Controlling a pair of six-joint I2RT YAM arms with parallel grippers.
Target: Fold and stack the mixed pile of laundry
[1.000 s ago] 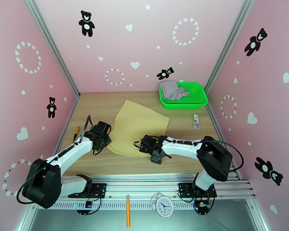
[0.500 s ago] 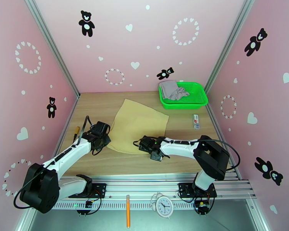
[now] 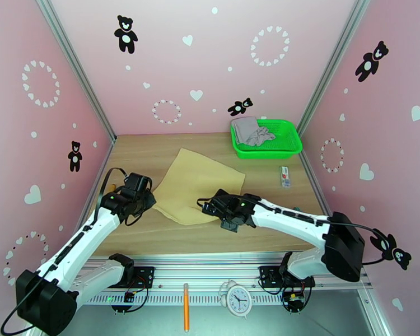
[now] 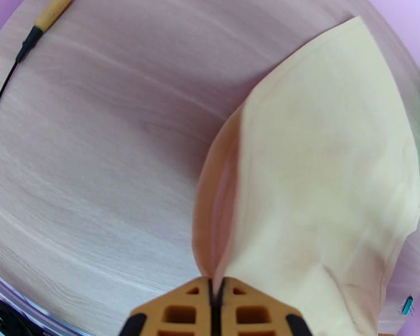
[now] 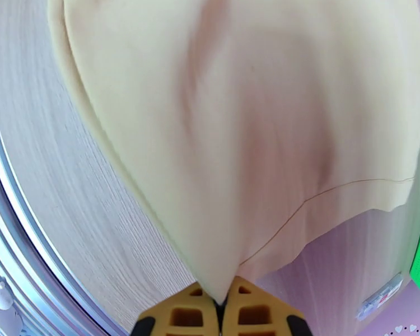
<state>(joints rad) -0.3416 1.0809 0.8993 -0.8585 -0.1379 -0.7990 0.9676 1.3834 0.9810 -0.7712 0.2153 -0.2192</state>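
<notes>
**newbie_folds:** where's the laundry sitting in this one? and are the arms actually holding anything

**yam_fan:** the tan cloth (image 3: pixel 199 180) is spread on the wooden table (image 3: pixel 137 149), roughly in the middle, turned a bit like a diamond. the grey garment (image 3: pixel 249 131) is crumpled in the green basket (image 3: pixel 266 154) at the far right corner, well apart from the tan one

**newbie_folds:** and the grippers?

**yam_fan:** both clamped on the tan cloth, one at each end of its near edge. the left gripper (image 4: pixel 213 287) has its fingers pinched tight together on the left corner, and the fabric is pulled up off the wood into a little ridge running into the tips. the right gripper (image 5: pixel 221 301) has the same grip on the corner closest to the arms, and the cloth tents up into its closed tips with a seam line running across beside them

**newbie_folds:** anything else lying around?

**yam_fan:** a thin tool with a wooden handle (image 4: pixel 50 12) by the left edge of the table, clear of the cloth, and a small white packet (image 3: pixel 285 176) near the basket on the right. the far part of the cloth lies flat on the wood
</notes>
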